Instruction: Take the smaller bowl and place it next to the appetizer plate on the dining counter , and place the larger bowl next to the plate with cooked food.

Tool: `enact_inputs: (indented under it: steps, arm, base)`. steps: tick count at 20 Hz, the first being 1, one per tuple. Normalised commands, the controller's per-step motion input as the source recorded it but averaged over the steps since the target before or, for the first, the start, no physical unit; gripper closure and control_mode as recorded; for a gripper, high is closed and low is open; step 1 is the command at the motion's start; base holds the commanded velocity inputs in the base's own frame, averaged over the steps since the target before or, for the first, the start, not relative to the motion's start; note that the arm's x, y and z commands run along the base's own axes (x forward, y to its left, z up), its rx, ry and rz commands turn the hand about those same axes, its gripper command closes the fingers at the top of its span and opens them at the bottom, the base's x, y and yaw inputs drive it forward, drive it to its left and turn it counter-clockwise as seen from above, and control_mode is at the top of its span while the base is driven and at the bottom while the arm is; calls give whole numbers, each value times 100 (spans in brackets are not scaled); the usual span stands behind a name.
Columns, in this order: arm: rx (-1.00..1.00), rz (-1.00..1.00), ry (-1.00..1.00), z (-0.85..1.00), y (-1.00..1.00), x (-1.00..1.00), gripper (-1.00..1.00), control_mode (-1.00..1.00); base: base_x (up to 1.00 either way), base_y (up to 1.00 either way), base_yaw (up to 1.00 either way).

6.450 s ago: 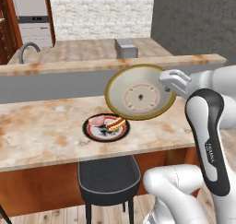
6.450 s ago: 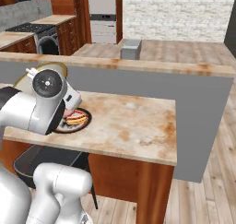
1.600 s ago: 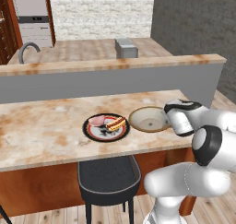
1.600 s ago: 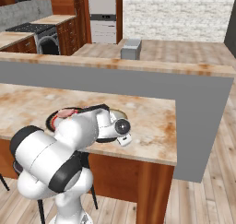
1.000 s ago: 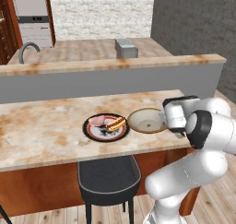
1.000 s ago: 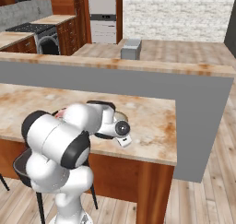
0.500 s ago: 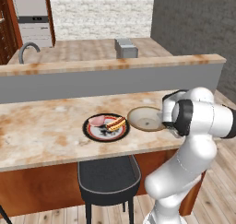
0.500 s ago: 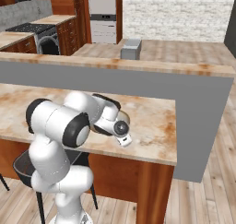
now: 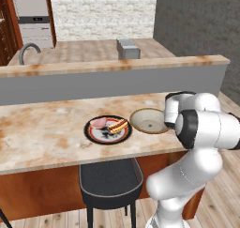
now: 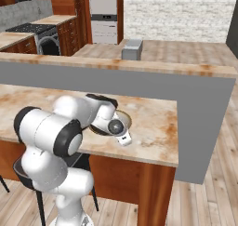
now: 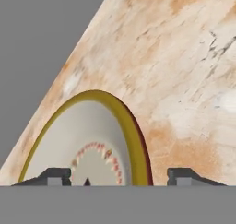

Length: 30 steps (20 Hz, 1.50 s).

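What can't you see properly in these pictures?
- Right side of the larger bowl: left base view, behind the robot's white arm.
- Most of that bowl: right base view, hidden by the arm.
- Gripper fingers: hand view, cut off at the bottom.
- Food on the plate: left base view, too small to see in detail.

A home kitchen. Behind the dining counter lies a worktop with a sink faucet. A stove and wood cabinets stand beyond.

Larger bowl on dining counter, just right of plate; stool below.
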Motion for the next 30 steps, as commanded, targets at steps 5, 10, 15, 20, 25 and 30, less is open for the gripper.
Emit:
enact_inputs:
  steps: [5,10,15,20,25,30]
  arm:
    - [-5,-5,6,76,-26,-12,-100,-100]
    - [-6,-2,13,88,-35,-32,-100,-100]
    - [-12,3,3,100,-17,-57,-100,-100]
    - [-18,3,-3,100,-39,-32,-100,-100]
    - [-18,0,0,100,-39,-51,-100,-100]
    - [-20,6,14,100,9,-87,-100,-100]
  base:
    - [0,0,0]
    - [0,0,0]
    - [0,0,0]
    - [0,0,0]
    - [0,0,0]
    - [0,0,0]
